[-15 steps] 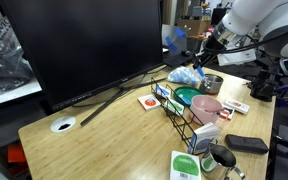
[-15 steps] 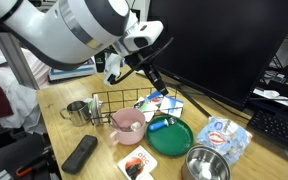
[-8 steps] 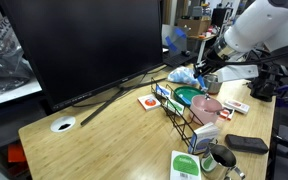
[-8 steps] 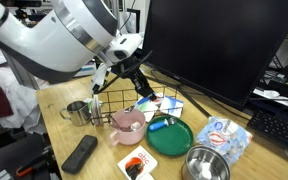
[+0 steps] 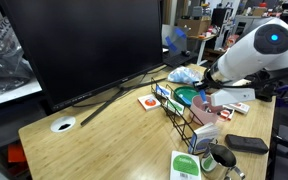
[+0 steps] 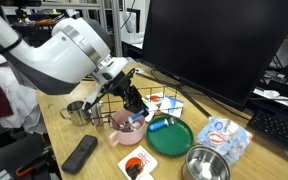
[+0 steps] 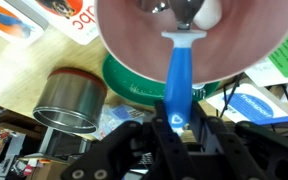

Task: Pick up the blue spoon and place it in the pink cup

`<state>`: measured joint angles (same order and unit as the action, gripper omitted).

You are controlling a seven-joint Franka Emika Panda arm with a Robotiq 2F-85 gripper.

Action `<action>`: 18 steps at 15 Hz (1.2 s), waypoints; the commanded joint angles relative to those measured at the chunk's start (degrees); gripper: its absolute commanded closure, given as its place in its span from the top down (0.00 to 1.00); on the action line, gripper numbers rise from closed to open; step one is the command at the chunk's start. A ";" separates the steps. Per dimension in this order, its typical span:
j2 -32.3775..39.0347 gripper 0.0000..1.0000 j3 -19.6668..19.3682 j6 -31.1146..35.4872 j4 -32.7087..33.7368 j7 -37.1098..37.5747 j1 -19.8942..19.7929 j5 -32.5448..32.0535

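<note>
The blue spoon (image 7: 180, 75) is clamped by its handle between my gripper's black fingers (image 7: 174, 128). Its silver tip reaches into the pale pink cup (image 7: 134, 45), which fills the top of the wrist view. In both exterior views the gripper (image 6: 134, 108) (image 5: 210, 88) hangs just above the pink cup (image 6: 125, 127) (image 5: 206, 106), which stands next to the green bowl (image 6: 170, 138) (image 5: 187, 96). The spoon's handle is visible below the gripper in the exterior views.
A black wire rack (image 6: 104, 100) stands behind the cup. A shiny silver metal cup (image 6: 77, 110) (image 7: 69, 100) is beside it. A steel bowl (image 6: 206, 165), a blue packet (image 6: 227, 137), a black case (image 6: 81, 153), cards and a large monitor (image 6: 214, 45) surround them.
The gripper has come down with the blue spoon from higher up to the pink cup; the spoon's tip is now inside the cup.
</note>
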<state>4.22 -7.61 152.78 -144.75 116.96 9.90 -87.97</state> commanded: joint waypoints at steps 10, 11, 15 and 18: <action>2.75 0.80 -0.17 -4.19 1.16 4.47 0.76 -0.59; 1.97 0.88 -0.14 -3.96 0.77 4.49 0.78 -0.50; -2.25 1.00 -0.13 -3.40 -1.09 4.46 0.79 0.10; -1.31 1.00 -0.08 -3.79 -0.03 4.13 0.93 -0.20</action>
<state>2.90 -7.69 148.98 -144.78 121.09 10.83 -88.18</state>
